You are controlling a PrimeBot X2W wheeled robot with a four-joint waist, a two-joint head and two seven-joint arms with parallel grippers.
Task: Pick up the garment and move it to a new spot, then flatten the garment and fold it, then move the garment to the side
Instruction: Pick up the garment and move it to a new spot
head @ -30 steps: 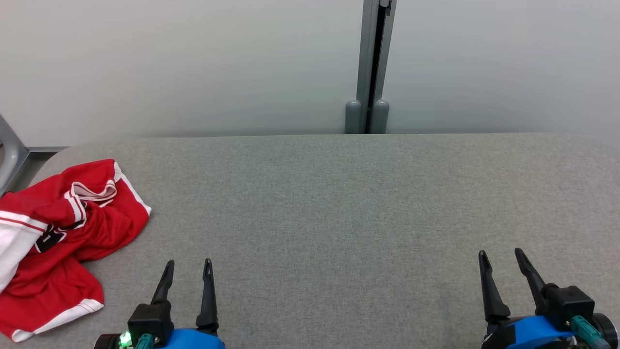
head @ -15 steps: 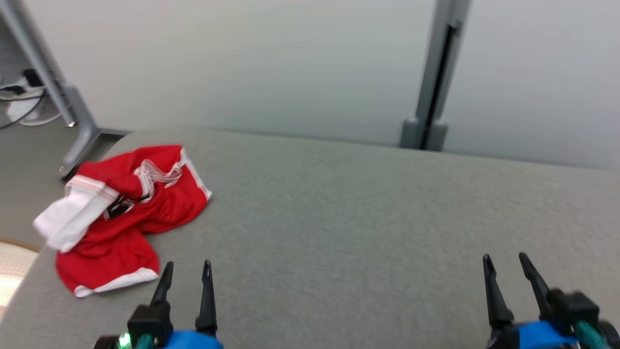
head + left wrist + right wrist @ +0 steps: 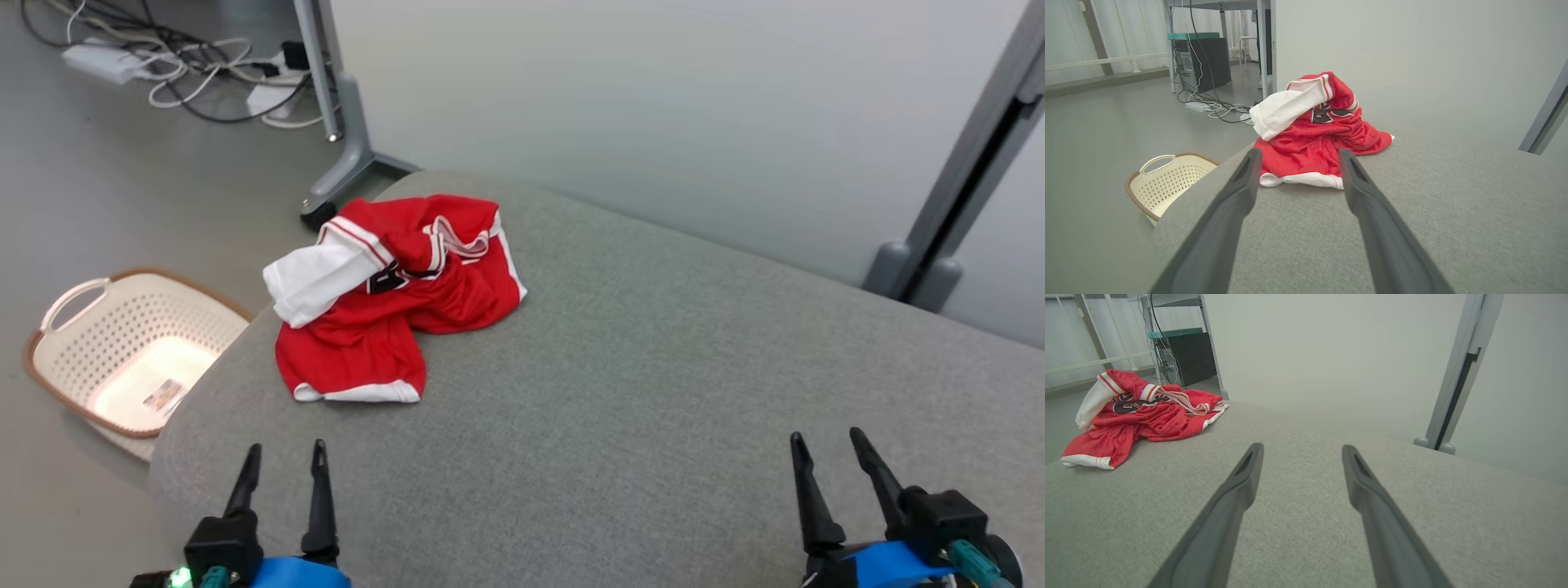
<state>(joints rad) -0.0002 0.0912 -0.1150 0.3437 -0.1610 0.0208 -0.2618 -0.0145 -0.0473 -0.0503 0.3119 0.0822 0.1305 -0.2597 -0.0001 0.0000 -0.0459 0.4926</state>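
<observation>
The garment (image 3: 392,302) is a crumpled red jersey with white trim and one white sleeve, heaped near the far left corner of the grey padded table (image 3: 653,367). The left wrist view has the garment (image 3: 1314,134) straight ahead of the fingers, and in the right wrist view the garment (image 3: 1143,412) lies far off to the left. My left gripper (image 3: 284,453) stands open at the table's near left edge, short of the cloth and empty. Over bare table at the lower right, my right gripper (image 3: 824,441) is open too.
A cream plastic basket (image 3: 122,351) sits on the floor left of the table, also seen as the basket (image 3: 1167,179) in the left wrist view. Cables and a power strip (image 3: 106,61) lie on the floor beyond. A grey partition post (image 3: 955,188) stands behind the table.
The head camera has turned left, so the garment now sits nearer the picture's middle and the basket and floor have come into view. Both grippers stay open and empty.
</observation>
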